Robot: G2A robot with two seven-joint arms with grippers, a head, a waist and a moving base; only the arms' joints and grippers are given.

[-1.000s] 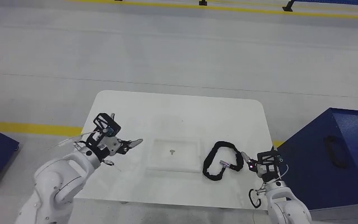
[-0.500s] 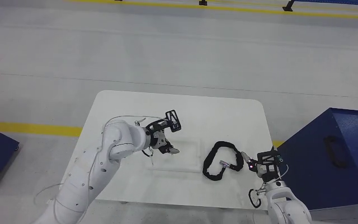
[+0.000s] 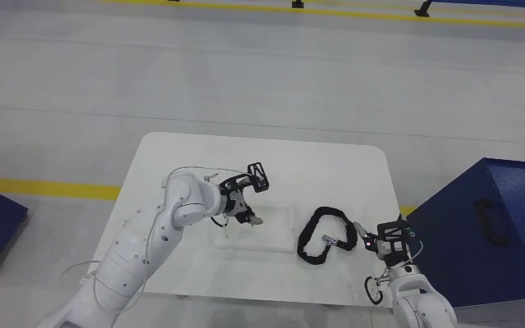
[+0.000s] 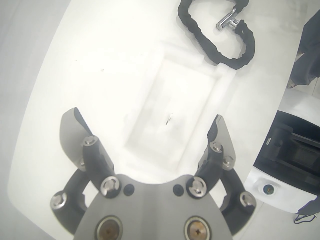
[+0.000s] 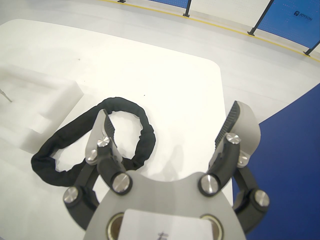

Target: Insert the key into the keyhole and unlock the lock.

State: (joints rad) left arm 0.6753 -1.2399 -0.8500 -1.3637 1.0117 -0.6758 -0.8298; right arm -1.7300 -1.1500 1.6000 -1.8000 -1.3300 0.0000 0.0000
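Work on this lock has hardly begun, by my reckoning: nothing is picked up, and the pickup, the insertion and the turn are all left to do. The key [image 4: 169, 119], a tiny thin sliver of silver metal, lies flat in the sunken middle of a shallow white tray [image 3: 279, 242] at the centre of the table [image 3: 344, 172]. The left gripper [image 4: 146, 123] hangs over that tray with its jaws spread wide and nothing in them. The key sits below the gap, and I judge it untouched. Just right of the tray, pressed up against its corner, lies the lock [image 3: 305, 246], a chain in a black cloth sleeve curled into a loose loop. Its two ends meet at a short shiny cylinder [image 4: 226, 22], so it looks fastened. The cylinder's slotted end face shows in the left wrist view. The right gripper [image 5: 170, 116] sits at the near right edge of the table, just right of the chain, jaws wide and empty too. The key looks hard to pinch, being so small and flat.
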